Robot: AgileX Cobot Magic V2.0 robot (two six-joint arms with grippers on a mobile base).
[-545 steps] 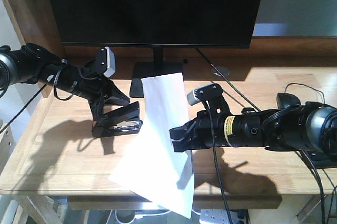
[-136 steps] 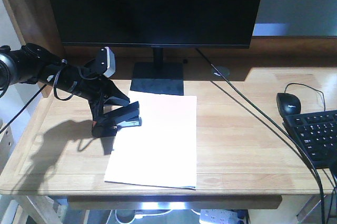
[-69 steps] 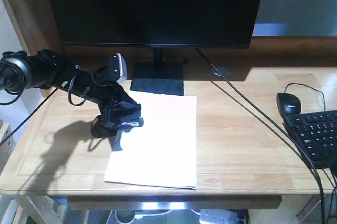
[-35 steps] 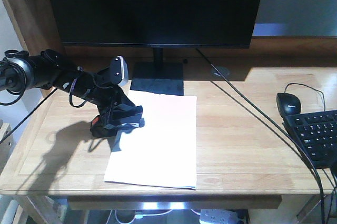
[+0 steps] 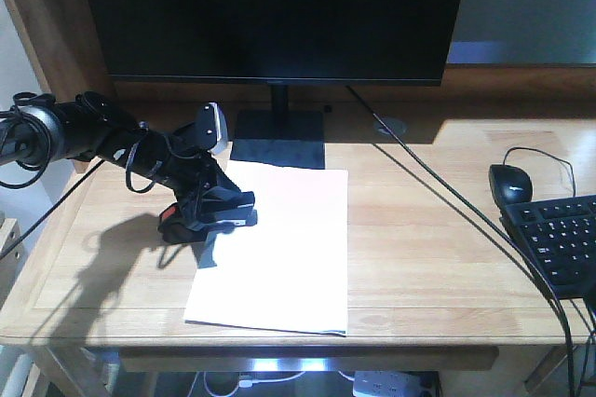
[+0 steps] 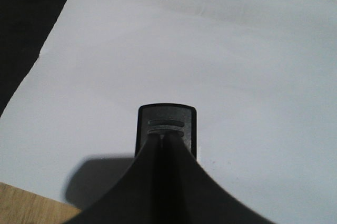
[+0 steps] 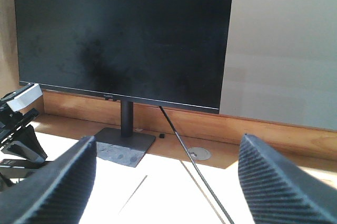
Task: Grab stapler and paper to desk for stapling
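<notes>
Stapler (image 5: 207,213), under the left gripper's (image 5: 216,208) closed jaws, nose over the paper's (image 5: 284,248) left edge on the desk (image 5: 438,257). Probably rigid, light; best held mid-body. Right gripper (image 7: 166,174) jaws spread wide, empty.

Large black monitor (image 5: 275,10) on a square base at the back edge, black mouse (image 5: 510,182) and keyboard (image 5: 559,240) by the right edge, cable (image 5: 447,199) running diagonally across the right half

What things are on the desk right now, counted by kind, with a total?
Monitor: 1
Stapler: 1
Paper stack: 1
Mouse: 1
Keyboard: 1
Total: 5, all on the desk.
</notes>
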